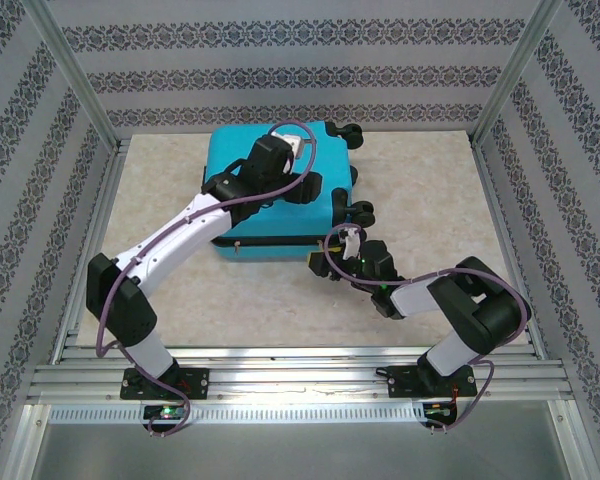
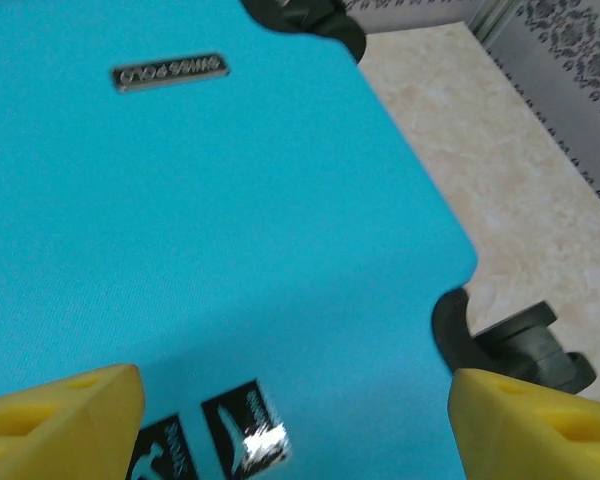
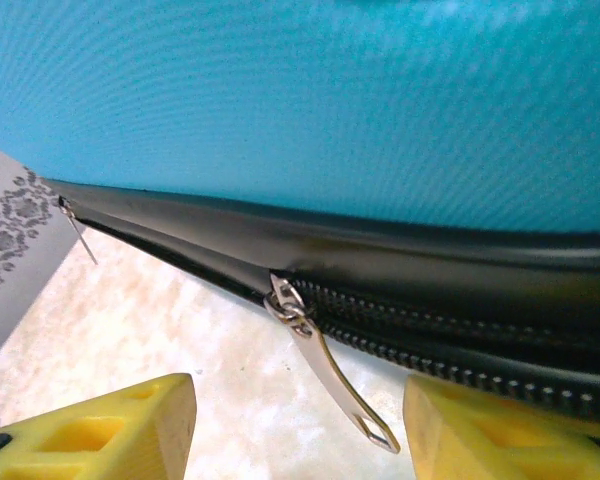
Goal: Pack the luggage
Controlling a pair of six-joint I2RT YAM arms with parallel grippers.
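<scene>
Right wrist view: right gripper (image 3: 298,430) spread wide, empty, just beside the luggage's (image 3: 310,100) side seam (image 3: 180,225), zipper pull (image 3: 330,375) dangling between its fingers (image 3: 100,430), seam running crosswise. Left gripper (image 2: 295,425) likewise spread, above the luggage, farther from that pull. Luggage flat on table (image 1: 430,200).

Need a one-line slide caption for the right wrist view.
Right gripper, open, lined up with the metal zipper pull hanging from the turquoise luggage.
</scene>
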